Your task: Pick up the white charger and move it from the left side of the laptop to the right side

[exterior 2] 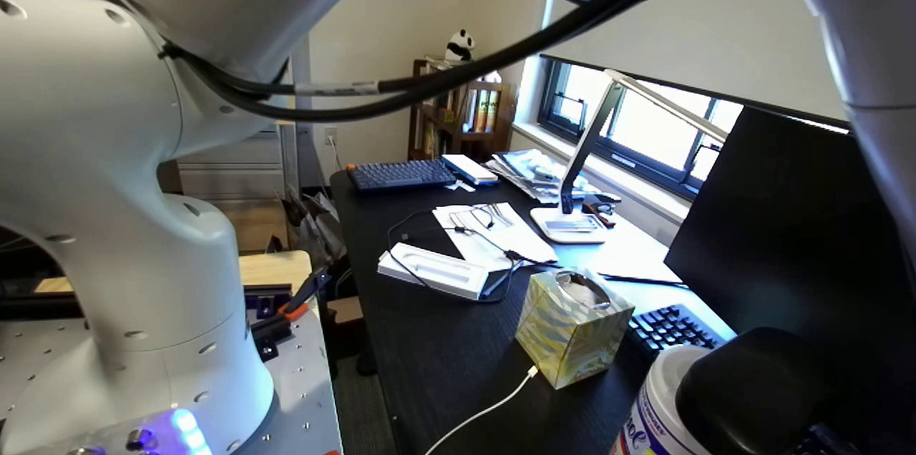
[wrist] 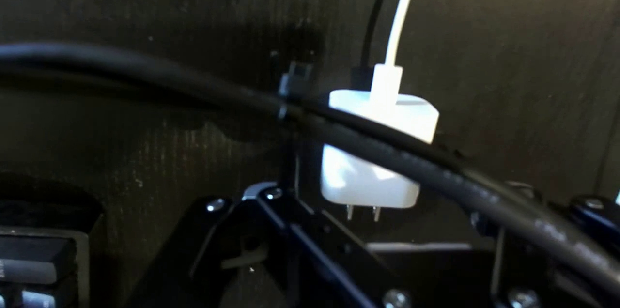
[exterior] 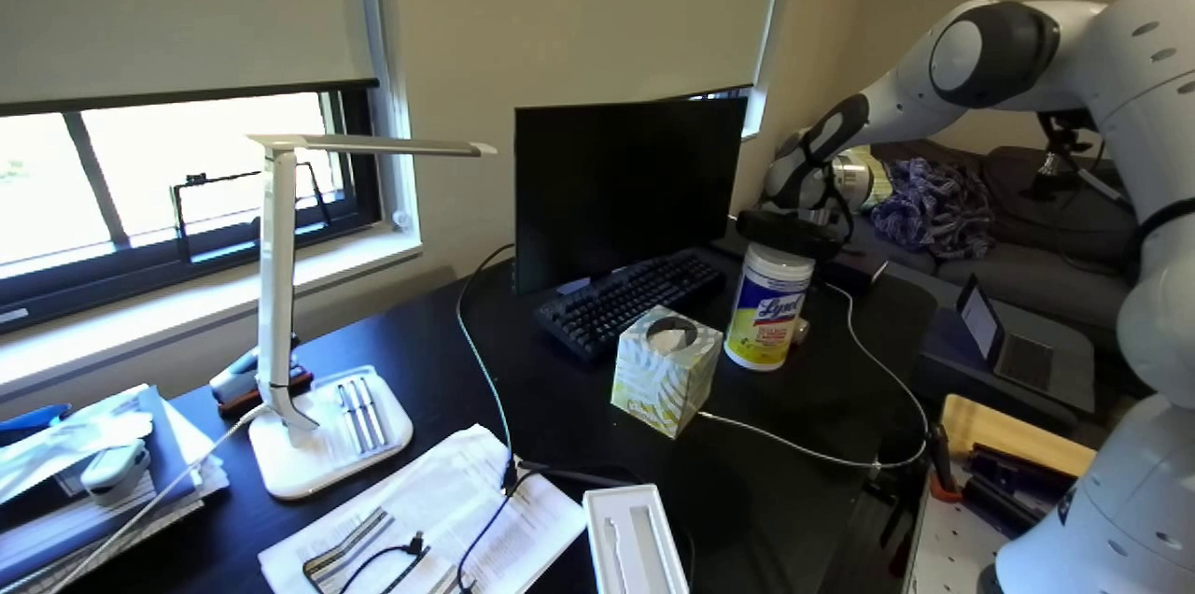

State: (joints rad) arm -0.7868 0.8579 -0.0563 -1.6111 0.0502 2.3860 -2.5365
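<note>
- Your black metal gripper [wrist: 395,196] stands spread, holding nothing.
- The boxy white charger [wrist: 370,181] lies on the dark tabletop [wrist: 523,56], framed between the jaws, metal prongs [wrist: 377,214] gripper-side (white cord [wrist: 402,9] leading away).

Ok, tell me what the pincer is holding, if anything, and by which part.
Nothing is held: in the wrist view the pincer is open, and tabletop shows between its jaws and the white charger on either side.
</note>
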